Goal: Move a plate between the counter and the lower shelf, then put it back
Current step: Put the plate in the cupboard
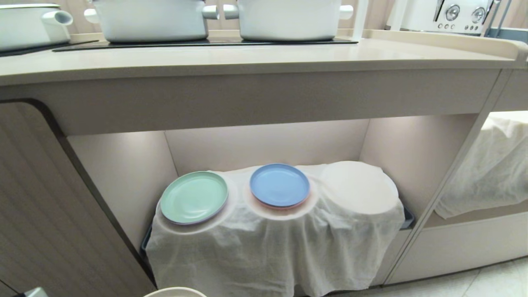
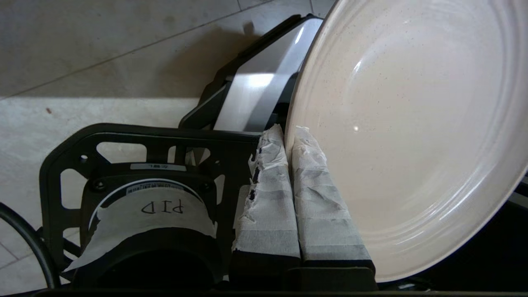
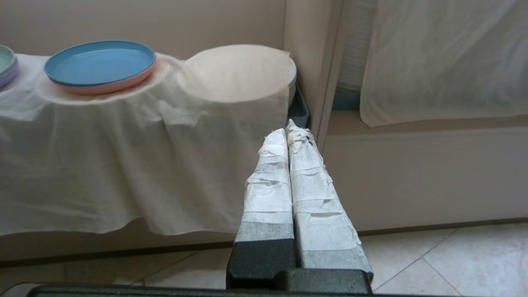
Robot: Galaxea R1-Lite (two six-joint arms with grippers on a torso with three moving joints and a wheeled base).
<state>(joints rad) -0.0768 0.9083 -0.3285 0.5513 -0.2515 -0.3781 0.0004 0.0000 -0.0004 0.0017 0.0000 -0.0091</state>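
The round glossy cream plate (image 2: 408, 136) is held tilted, by its rim, in the left gripper's (image 2: 288, 136) clamped jaws, while mint-green (image 1: 194, 197) and blue (image 1: 279, 185) plates are carried on the lit lower shelf's (image 1: 264, 144) cloth-draped stacks.

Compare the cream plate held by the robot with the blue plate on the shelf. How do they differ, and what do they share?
Colour: the cream plate is off-white; the blue plate is blue.
Support: the cream plate is pinched at its rim by the shut left gripper; the blue plate rests on a pink plate atop the white cloth.
Place: the cream plate is outside the lower shelf; the blue plate is inside.
Both are round with low raised rims.
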